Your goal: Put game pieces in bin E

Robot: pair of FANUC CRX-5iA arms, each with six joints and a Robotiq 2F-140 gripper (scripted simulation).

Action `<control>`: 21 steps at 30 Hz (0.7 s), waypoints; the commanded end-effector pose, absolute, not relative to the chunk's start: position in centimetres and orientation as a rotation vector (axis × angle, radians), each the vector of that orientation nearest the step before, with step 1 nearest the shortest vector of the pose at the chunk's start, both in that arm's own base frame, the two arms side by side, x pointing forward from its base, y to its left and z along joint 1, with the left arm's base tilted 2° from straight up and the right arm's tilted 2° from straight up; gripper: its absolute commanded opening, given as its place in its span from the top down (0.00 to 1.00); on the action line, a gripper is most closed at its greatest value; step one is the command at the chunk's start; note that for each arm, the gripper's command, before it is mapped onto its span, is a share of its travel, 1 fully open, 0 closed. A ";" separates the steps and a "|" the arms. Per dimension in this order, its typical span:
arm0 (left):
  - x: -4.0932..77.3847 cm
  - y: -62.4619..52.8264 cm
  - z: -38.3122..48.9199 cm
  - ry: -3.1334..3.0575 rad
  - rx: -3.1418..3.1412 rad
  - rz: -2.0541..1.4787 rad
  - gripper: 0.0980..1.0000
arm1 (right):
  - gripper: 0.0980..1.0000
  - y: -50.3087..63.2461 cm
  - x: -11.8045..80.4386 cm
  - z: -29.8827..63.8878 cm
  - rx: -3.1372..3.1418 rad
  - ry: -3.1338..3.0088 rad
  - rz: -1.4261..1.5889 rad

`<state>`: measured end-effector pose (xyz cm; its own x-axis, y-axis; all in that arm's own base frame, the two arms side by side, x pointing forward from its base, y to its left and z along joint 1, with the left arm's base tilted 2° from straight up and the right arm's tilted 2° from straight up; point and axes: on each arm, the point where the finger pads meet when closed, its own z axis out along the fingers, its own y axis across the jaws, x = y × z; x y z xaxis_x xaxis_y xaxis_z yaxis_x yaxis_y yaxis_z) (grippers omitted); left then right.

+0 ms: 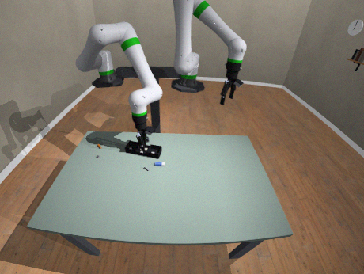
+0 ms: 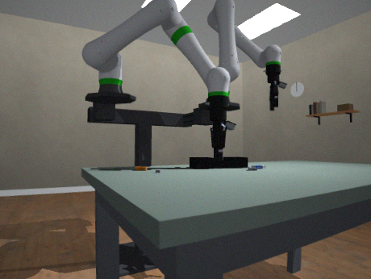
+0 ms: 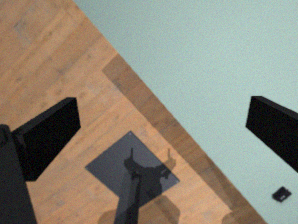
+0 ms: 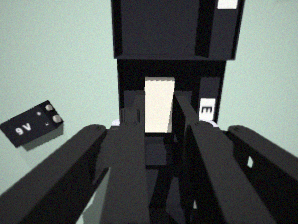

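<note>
My right gripper (image 4: pixel 158 104) (image 1: pixel 143 146) (image 2: pixel 218 156) is shut on a cream block (image 4: pixel 159 102), which stands upright between its fingertips. It is over the black bin marked E (image 4: pixel 222 87), with its tips at about rim height in the exterior view. The E label (image 4: pixel 207 109) lies right of the block. The row of black bins (image 1: pixel 128 150) (image 2: pixel 198 163) stands flat on the table. Pale spots show inside it, too small to name. The fingers hide much of the bin's inside. My left gripper (image 1: pixel 227 100) (image 2: pixel 273 108) is open and empty, high beyond the table edge.
A 9V battery (image 4: pixel 30 125) lies beside the E bin. Another bin (image 4: pixel 160 30) adjoins it. A blue and white item (image 1: pixel 159 164) (image 2: pixel 258 166), a thin dark item (image 1: pixel 145 169), an orange item (image 1: pixel 99 146) (image 2: pixel 141 168) and a tiny dark item (image 1: pixel 97 157) (image 2: pixel 157 172) lie on the table.
</note>
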<state>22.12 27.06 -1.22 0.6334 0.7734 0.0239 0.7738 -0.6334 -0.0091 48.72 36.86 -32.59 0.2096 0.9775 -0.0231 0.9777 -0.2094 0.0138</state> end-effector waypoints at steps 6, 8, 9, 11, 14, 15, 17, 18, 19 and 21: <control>22.2 27.1 -1.2 -1.337 -2.822 -0.030 0.00 | 0.81 36.9 48.8 -32.5 2.423 1.960 -0.011; 22.2 27.1 -1.2 -1.337 -2.822 -0.030 0.00 | 0.81 36.9 48.8 -32.5 2.423 1.960 -0.011; 22.2 27.1 -1.2 -1.337 -2.822 -0.030 0.00 | 0.81 36.9 48.8 -32.5 2.423 1.960 -0.011; 22.2 27.1 -1.2 -1.337 -2.822 -0.030 0.00 | 0.81 36.9 48.8 -32.5 2.423 1.960 -0.011; 22.2 27.1 -1.2 -1.337 -2.822 -0.030 0.00 | 0.81 36.9 48.8 -32.5 2.423 1.960 -0.011; 22.2 27.1 -1.2 -1.337 -2.822 -0.030 0.00 | 0.81 36.9 48.8 -32.5 2.423 1.960 -0.011; 22.2 27.1 -1.2 -1.337 -2.822 -0.030 0.00 | 0.81 36.9 48.8 -32.5 2.423 1.960 -0.011; 22.2 27.1 -1.2 -1.337 -2.822 -0.030 0.00 | 0.81 36.9 48.8 -32.5 2.423 1.960 -0.011; 22.2 27.1 -1.2 -1.337 -2.822 -0.030 0.00 | 0.81 36.9 48.8 -32.5 2.423 1.960 -0.011; 22.2 27.1 -1.2 -1.337 -2.822 -0.030 0.00 | 0.81 36.9 48.8 -32.5 2.423 1.960 -0.011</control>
<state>22.12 27.06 -1.22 0.6334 0.7734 0.0239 0.7738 -0.6334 -0.0091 48.73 36.85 -32.59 0.2094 0.9776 -0.0230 0.9778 -0.2091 0.0138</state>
